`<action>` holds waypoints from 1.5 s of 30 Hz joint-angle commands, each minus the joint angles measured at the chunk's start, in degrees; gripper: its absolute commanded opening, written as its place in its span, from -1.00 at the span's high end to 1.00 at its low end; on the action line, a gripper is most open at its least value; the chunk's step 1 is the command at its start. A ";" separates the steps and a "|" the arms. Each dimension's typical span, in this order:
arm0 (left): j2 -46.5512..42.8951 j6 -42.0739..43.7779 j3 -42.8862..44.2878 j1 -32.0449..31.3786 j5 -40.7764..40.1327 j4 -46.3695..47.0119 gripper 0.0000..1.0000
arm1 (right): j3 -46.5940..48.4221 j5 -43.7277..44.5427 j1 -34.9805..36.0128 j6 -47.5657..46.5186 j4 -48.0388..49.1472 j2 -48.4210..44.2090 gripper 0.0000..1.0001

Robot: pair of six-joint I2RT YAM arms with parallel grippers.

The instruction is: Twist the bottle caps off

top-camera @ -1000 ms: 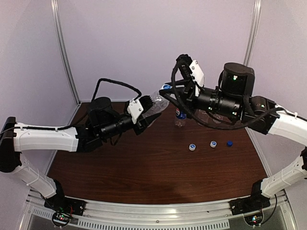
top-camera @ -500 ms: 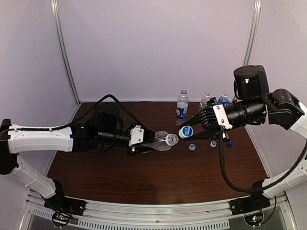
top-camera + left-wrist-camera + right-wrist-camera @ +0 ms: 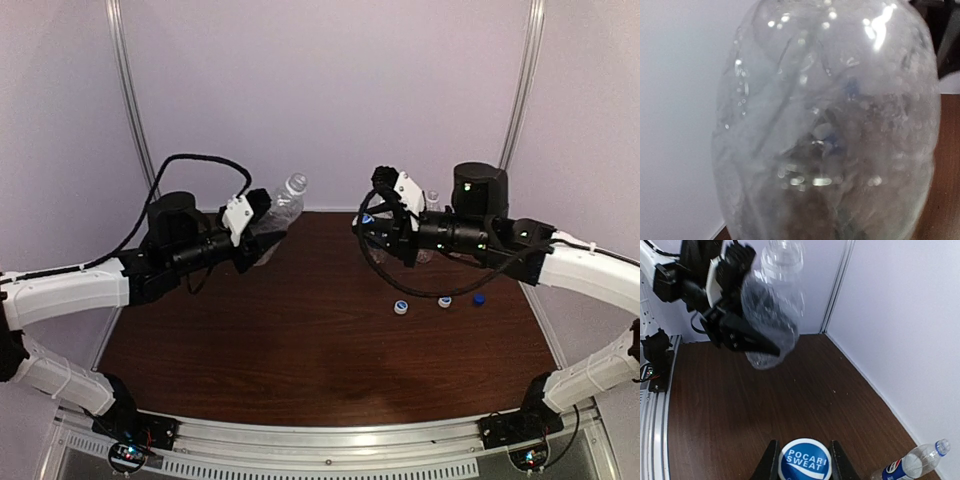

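Observation:
My left gripper [image 3: 262, 216] is shut on a plain clear bottle [image 3: 280, 208] and holds it tilted in the air at the back left, its uncapped neck pointing up. The bottle fills the left wrist view [image 3: 830, 125], hiding the fingers. It also shows in the right wrist view [image 3: 772, 320], held by the left gripper [image 3: 737, 327]. My right gripper [image 3: 367, 222] is shut on a white cap with a blue centre [image 3: 805, 460], in the air right of the bottle and apart from it. Three caps lie on the table: two white [image 3: 401, 307] [image 3: 444, 301] and one dark blue [image 3: 479, 298].
A Pepsi-label bottle [image 3: 912, 464] stands at the back of the brown table [image 3: 300, 350]; the right arm hides most of the other bottles in the top view. Purple walls close the back and sides.
My left arm has lifted the clear bottle from low over the table up to the back left. My right gripper has moved left and up with the cap.

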 commanded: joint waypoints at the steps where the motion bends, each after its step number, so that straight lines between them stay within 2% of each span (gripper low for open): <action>1: -5.08 -8.45 -3.64 2.53 -11.27 9.60 0.24 | -5.62 7.91 -0.70 15.48 11.60 12.10 1.00; 4: -6.35 -9.21 -4.51 2.75 -15.15 8.98 0.23 | -8.83 7.71 -0.62 18.98 17.25 18.78 1.00; 9: -5.29 -9.88 -4.51 2.82 -15.52 8.03 0.20 | -12.16 9.80 -0.61 24.75 25.72 29.19 1.00; 13: -3.54 -10.56 -3.20 2.78 -14.20 7.83 0.19 | -10.67 9.94 -0.61 25.32 26.89 36.62 1.00; 18: -2.37 -10.81 -2.70 2.83 -13.02 8.54 0.19 | -9.58 11.66 -0.52 25.24 30.74 41.24 1.00; 25: -2.53 -10.99 -2.82 2.77 -13.00 8.06 0.19 | -5.90 12.75 -0.39 24.91 27.46 46.89 0.99; 27: -2.80 -10.84 -3.05 2.77 -13.13 8.01 0.19 | -6.33 12.85 -0.21 24.86 27.12 47.05 0.85; 29: -2.83 -10.66 -3.06 2.79 -13.14 7.97 0.19 | -6.67 12.48 -0.15 24.74 26.23 46.86 0.58; 31: -2.59 -10.56 -3.03 2.77 -12.82 7.97 0.19 | -6.33 11.87 -0.17 24.41 24.26 46.58 0.07; 32: -2.48 -10.62 -2.97 2.81 -12.57 8.01 0.19 | -5.79 11.86 -0.17 24.40 22.89 46.31 -0.42; 33: -2.24 -10.64 -2.88 2.76 -12.16 8.05 0.19 | -5.28 12.04 -0.13 24.36 21.35 45.67 -0.76; 34: -2.09 -10.68 -2.85 2.82 -11.65 8.13 0.19 | -4.85 12.27 -0.16 24.25 19.96 44.88 -0.96; 38: -1.62 -10.81 -2.75 2.75 -8.88 8.44 0.19 | -2.73 9.12 -0.15 21.33 14.97 38.51 -0.99; 41: -1.54 -10.54 -2.93 2.75 -5.52 8.96 0.19 | -0.48 1.33 -0.17 16.53 11.15 29.79 -0.99; 45: -0.90 -9.40 -2.83 2.81 3.34 9.04 0.18 | 1.75 -9.20 -0.17 11.46 10.29 19.07 -0.99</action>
